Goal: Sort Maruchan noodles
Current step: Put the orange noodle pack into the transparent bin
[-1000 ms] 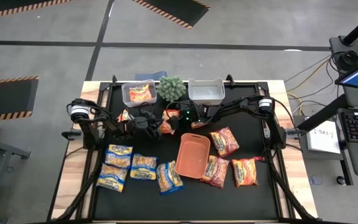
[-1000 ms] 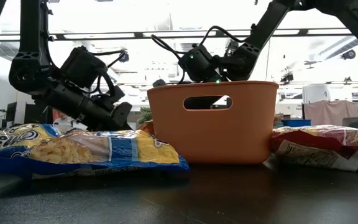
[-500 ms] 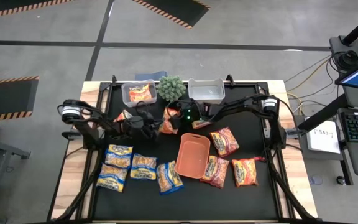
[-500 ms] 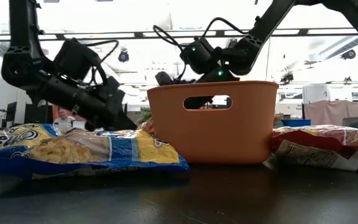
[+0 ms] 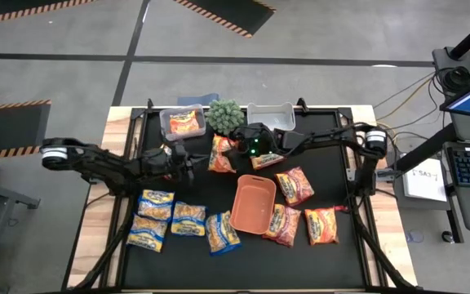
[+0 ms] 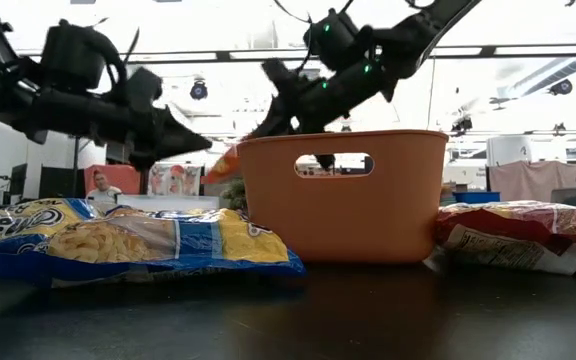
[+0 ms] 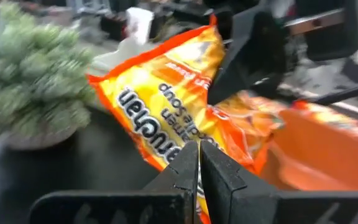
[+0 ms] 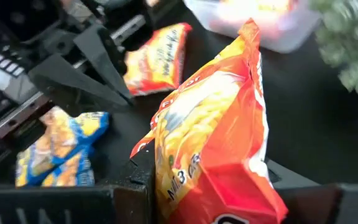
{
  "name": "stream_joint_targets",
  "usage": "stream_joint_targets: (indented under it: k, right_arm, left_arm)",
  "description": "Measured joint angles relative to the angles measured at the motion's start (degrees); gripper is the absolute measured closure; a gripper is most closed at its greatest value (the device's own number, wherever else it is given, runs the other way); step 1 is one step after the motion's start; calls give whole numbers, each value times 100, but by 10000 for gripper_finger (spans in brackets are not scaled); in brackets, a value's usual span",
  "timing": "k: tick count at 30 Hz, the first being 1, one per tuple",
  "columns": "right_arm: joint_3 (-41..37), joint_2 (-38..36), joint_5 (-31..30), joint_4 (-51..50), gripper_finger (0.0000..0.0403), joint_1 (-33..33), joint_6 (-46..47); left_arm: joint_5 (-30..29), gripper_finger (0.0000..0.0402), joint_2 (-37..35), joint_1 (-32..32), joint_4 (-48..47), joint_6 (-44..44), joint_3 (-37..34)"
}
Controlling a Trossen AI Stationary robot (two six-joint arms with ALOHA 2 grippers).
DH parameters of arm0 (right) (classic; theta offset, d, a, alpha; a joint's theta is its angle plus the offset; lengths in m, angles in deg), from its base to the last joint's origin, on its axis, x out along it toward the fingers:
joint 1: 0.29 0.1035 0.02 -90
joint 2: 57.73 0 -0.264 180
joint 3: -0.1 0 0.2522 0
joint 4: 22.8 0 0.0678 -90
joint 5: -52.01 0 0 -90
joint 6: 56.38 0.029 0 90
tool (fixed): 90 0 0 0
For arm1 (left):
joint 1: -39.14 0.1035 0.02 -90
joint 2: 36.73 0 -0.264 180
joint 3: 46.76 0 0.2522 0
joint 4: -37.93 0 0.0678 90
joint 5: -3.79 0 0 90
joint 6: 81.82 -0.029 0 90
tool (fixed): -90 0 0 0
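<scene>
Orange Maruchan noodle packet (image 5: 221, 153) pinched in right pincer (image 5: 233, 149), lifted beside potted plant (image 5: 226, 115). Left pincer (image 5: 192, 162) pressed together, empty, pointing at packet.

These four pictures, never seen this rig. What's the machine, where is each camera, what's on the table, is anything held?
It is a two-armed robot at a black table, sorting ramen packets. One camera looks straight down, one sits at table height, and one rides on each wrist.

From above: blue-and-yellow packets lie front left, dark red packets front right, and an orange tray sits between them. At the back stand a clear bin holding one orange packet, a small plant and an empty bin.

The right gripper has its jaws shut on an orange packet, lifted off the table; its wrist camera shows the packet up close. The left gripper is beside it, jaws shut and empty, pointing at that packet.
</scene>
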Motion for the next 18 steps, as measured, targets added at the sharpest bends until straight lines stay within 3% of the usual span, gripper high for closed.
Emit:
stream_joint_targets:
  k: [5, 10, 18]
  right_arm:
    - [-91, -561, -14, -544, 277, 83, -506]
    - [-342, -1109, -74, -755, 279, 132, -788]
    - [-1068, -1881, -814, -714, 278, 309, -1002]
  left_arm:
    - [402, 402, -440, -13, 20, -5, -2]
    - [424, 402, -712, -13, -27, -5, 7]
    - [424, 402, -976, -13, -21, -128, 28]
